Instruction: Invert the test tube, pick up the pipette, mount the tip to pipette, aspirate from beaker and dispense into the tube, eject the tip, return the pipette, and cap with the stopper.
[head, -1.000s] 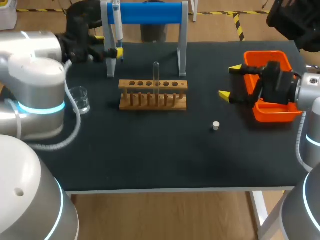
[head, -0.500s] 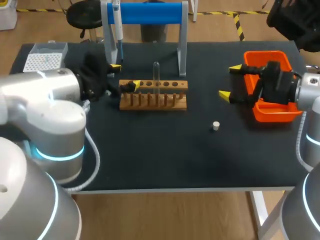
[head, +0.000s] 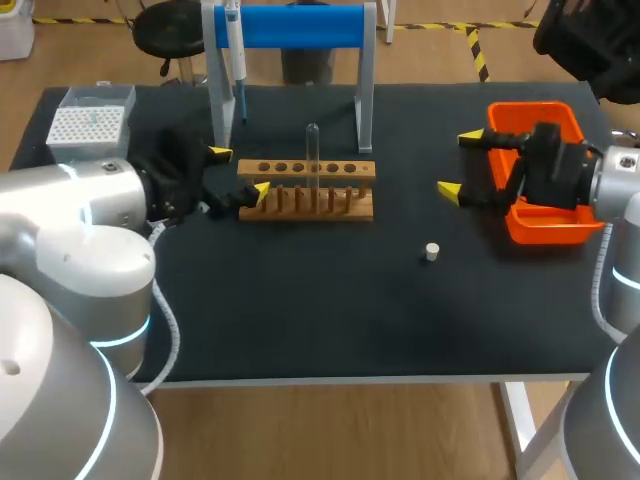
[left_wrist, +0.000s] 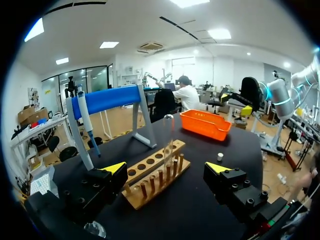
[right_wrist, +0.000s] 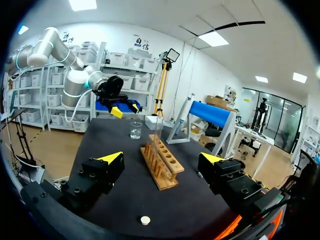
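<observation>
A clear test tube stands upright in the wooden rack at mid-table. My left gripper is open at the rack's left end; in its wrist view the test tube and rack lie just ahead of the left gripper. The pipette hangs on the blue stand. A white stopper lies right of the rack. My right gripper hangs open and empty beside the orange bin. The beaker shows past the rack in the right wrist view.
A box of tips sits at the back left corner. The blue stand's legs rise just behind the rack. Bare black tabletop stretches in front of the rack and stopper.
My left arm has swung away from the pipette stand and come forward and right, bringing its open gripper to the rack's left end. The right arm has kept still.
</observation>
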